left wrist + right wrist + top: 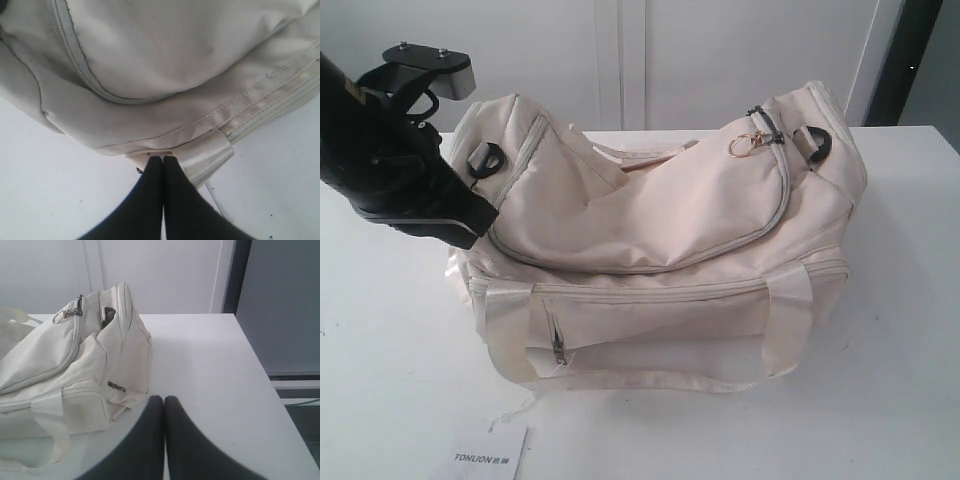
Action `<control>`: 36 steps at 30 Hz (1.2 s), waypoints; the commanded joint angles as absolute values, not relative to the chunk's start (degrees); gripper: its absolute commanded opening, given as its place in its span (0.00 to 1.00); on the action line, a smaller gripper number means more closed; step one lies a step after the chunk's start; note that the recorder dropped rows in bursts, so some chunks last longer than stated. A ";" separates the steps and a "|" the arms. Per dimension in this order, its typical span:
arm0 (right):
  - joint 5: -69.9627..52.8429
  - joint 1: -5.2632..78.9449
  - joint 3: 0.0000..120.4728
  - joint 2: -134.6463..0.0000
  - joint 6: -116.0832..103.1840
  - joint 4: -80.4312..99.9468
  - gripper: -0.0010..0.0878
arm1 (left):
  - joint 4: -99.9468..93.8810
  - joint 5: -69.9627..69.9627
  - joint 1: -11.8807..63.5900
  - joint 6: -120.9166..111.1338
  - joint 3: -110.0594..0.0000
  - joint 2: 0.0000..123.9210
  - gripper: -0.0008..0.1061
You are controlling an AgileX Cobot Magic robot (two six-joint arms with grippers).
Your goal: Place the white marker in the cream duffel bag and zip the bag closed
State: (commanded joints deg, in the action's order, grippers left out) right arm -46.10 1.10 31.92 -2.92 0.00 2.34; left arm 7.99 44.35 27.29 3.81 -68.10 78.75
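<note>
**Two claws shut, bag zipped, no marker in sight**

Both claws have their fingers pressed together. The left claw (163, 159) has its tips at the lower seam of the cream duffel bag (660, 230), just beside the foot of a shiny strap (202, 157). Nothing shows between its fingers, so I judge that it holds nothing. The right claw (164, 399) hangs over the bare table (910, 400), to the right of the bag and apart from it, and it is also without load.

The white marker does not show in any view. The curved zipper (620, 268) on top of the bag looks closed along all its length. Perhaps the marker is already inside, but I cannot confirm this.

The bag lies with its long axis from left to right. The gold ring pull (740, 143) sits at the far right end of the zipper. From the right claw it lies to the left and farther away, and this claw is the nearer one. The left claw is at the opposite end, on the near left side. If the zipper must be checked or moved, I think the right arm has the shorter way.

For writing, a paper tag (488, 455) on the table near the front of the bag reads "TONLION", followed by small signs I cannot read. A little metal label (116, 386) on the right end of the bag is too small to read.
</note>
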 joint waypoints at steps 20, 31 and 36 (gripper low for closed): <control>-23.87 1.10 5.18 0.00 0.00 2.00 0.01 | 7.99 44.41 27.29 3.81 -68.10 78.75 0.01; -21.33 1.10 0.66 0.00 0.00 2.00 0.01 | 7.99 44.41 27.29 3.81 -68.10 78.75 0.01; -20.07 1.10 0.00 0.00 0.00 2.00 0.01 | 7.99 44.41 27.29 3.81 -68.10 78.75 0.01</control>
State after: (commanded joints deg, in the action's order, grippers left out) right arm -20.07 1.10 0.00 0.00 0.00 2.00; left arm 7.99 44.41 27.29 3.81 -68.10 78.75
